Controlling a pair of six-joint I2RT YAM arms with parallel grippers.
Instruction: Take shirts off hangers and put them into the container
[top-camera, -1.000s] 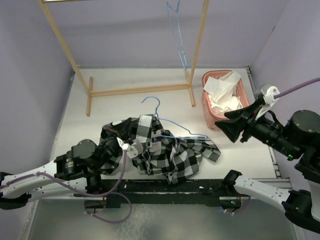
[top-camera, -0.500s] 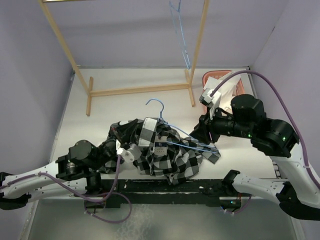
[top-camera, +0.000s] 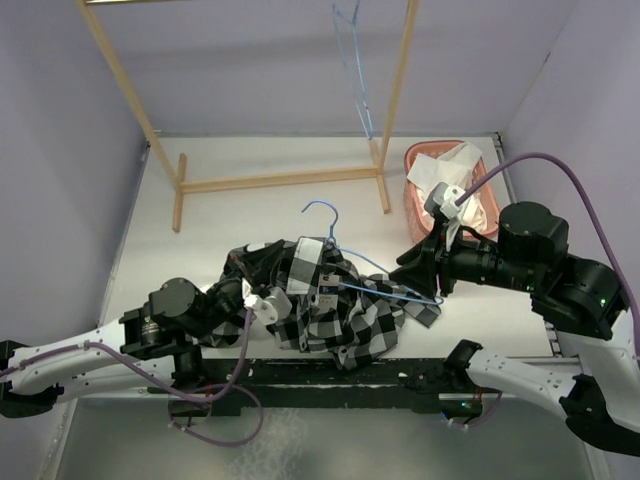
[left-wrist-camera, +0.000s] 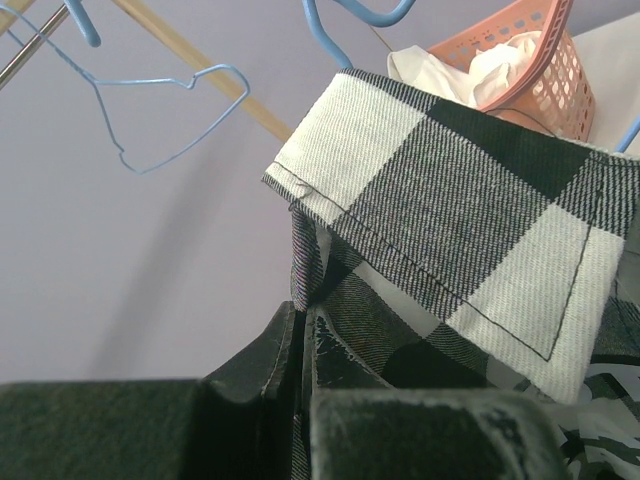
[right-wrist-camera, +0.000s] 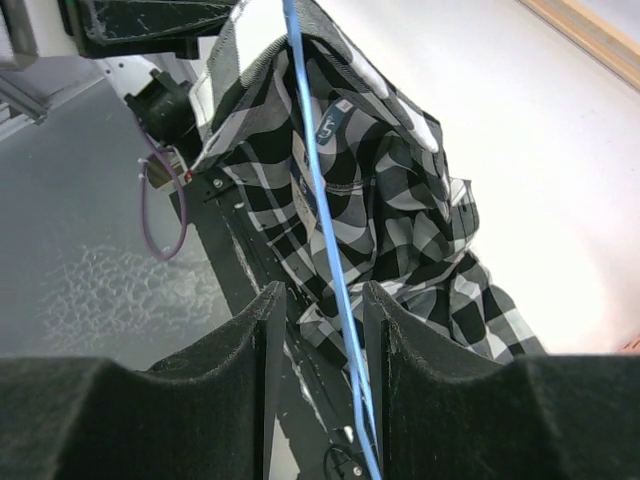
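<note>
The black-and-white plaid shirt (top-camera: 345, 315) lies bunched near the table's front edge, with a light-blue hanger (top-camera: 320, 206) still threaded through it. My left gripper (top-camera: 265, 300) is shut on a fold of the plaid shirt (left-wrist-camera: 460, 210) below the collar, fabric pinched between the fingers (left-wrist-camera: 285, 340). At the hanger's right end, my right gripper (top-camera: 425, 283) is open, and the blue wire (right-wrist-camera: 310, 150) runs through the gap between its jaws (right-wrist-camera: 322, 295) without being pinched. The white shirt (top-camera: 445, 175) sits in the pink basket (top-camera: 409, 200).
A wooden rack (top-camera: 280, 180) stands across the back of the table, its right pole beside the basket. A second blue hanger (top-camera: 358, 80) hangs bare from its top bar. Purple walls close in the left, back and right sides.
My right arm swung from beside the basket to the hanger's right end, and its jaws narrowed around the wire. The hanger and shirt shifted slightly right. The left grip held.
</note>
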